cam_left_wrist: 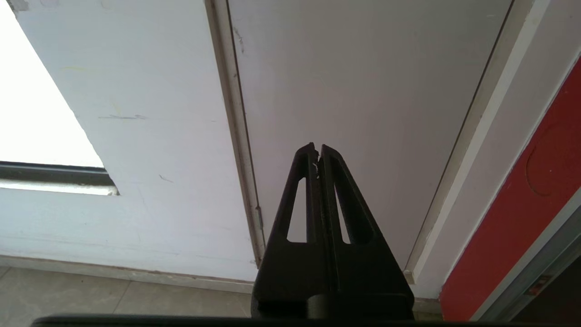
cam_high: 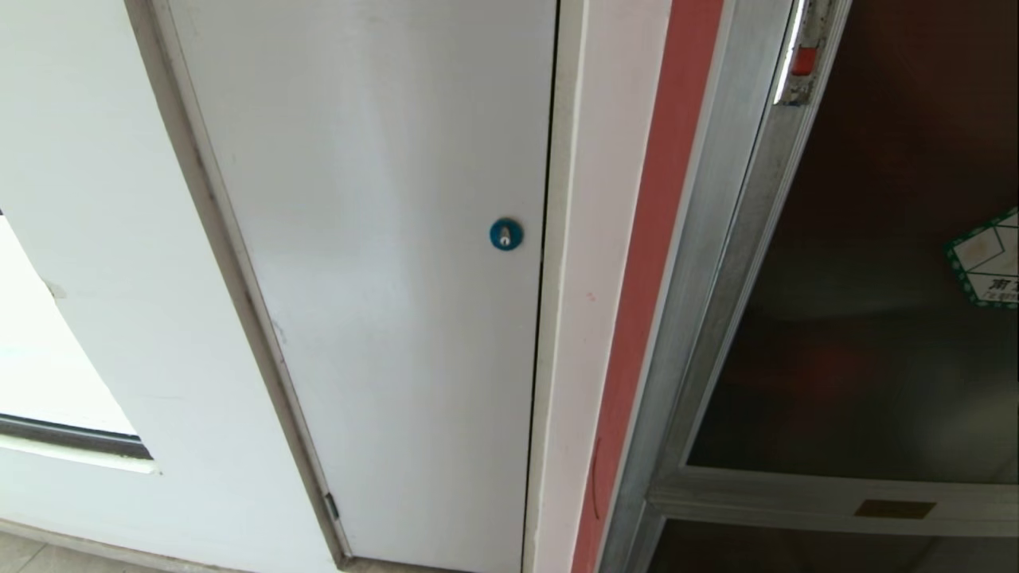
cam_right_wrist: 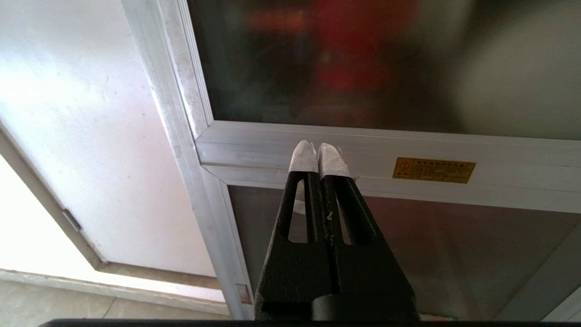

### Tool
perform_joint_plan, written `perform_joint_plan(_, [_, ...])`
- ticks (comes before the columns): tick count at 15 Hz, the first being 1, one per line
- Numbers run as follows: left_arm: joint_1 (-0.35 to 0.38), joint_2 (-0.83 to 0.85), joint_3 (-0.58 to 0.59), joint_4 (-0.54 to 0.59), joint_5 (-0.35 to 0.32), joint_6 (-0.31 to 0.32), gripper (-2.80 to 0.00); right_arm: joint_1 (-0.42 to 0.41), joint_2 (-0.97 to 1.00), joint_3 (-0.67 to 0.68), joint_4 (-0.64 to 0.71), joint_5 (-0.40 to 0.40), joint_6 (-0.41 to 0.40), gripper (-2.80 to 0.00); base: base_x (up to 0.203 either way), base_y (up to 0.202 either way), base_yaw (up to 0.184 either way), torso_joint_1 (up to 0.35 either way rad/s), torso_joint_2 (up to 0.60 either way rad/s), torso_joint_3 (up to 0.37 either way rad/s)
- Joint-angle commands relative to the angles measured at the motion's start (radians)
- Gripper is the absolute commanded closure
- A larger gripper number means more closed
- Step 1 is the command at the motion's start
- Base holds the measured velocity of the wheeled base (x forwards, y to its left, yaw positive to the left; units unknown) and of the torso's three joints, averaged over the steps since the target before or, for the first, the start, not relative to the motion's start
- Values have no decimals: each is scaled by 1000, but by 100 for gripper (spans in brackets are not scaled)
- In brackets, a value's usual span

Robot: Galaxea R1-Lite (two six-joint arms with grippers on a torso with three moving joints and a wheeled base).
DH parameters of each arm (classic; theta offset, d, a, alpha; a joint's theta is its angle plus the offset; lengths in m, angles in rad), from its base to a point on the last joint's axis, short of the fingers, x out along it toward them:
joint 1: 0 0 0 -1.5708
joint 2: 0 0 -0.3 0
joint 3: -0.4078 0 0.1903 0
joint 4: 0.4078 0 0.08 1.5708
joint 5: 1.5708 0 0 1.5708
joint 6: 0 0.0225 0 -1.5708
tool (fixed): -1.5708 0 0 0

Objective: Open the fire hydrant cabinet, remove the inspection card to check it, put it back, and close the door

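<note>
The fire hydrant cabinet (cam_high: 716, 263) stands at the right of the head view, its silver aluminium frame beside a red strip. Its door (cam_high: 876, 318) is closed: dark tinted glass with a green-bordered white sticker (cam_high: 987, 259) and a small red latch (cam_high: 804, 60) near the top. Red shapes blur behind the glass (cam_right_wrist: 354, 59). The inspection card is hidden. My right gripper (cam_right_wrist: 318, 150) is shut and empty, its white-taped tips in front of the door's lower rail (cam_right_wrist: 363, 150). My left gripper (cam_left_wrist: 317, 147) is shut and empty, facing the pale grey panel. Neither arm shows in the head view.
A plain pale grey door (cam_high: 382, 278) with a blue round lock (cam_high: 505, 234) fills the middle, hinged at the left (cam_left_wrist: 258, 218). White wall (cam_high: 103, 263) and a bright window opening (cam_left_wrist: 32, 113) lie further left. A brass plate (cam_right_wrist: 433, 170) sits on the rail above a smaller dark lower panel (cam_right_wrist: 454, 254).
</note>
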Motion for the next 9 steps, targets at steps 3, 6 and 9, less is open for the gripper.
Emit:
perform_joint_plan(3, [0,1,14,-1,-1,0,0,0,0,3,0,0,1,0,0,0,0,0,0,0])
perform_joint_plan(6, [0,1,12,-1,-1,0,0,0,0,3,0,0,-1,0,0,0,0,0,0,0])
perform_joint_plan(9, [1,1,14,-1,-1,0,0,0,0,3,0,0,-2,0,0,0,0,0,0,0])
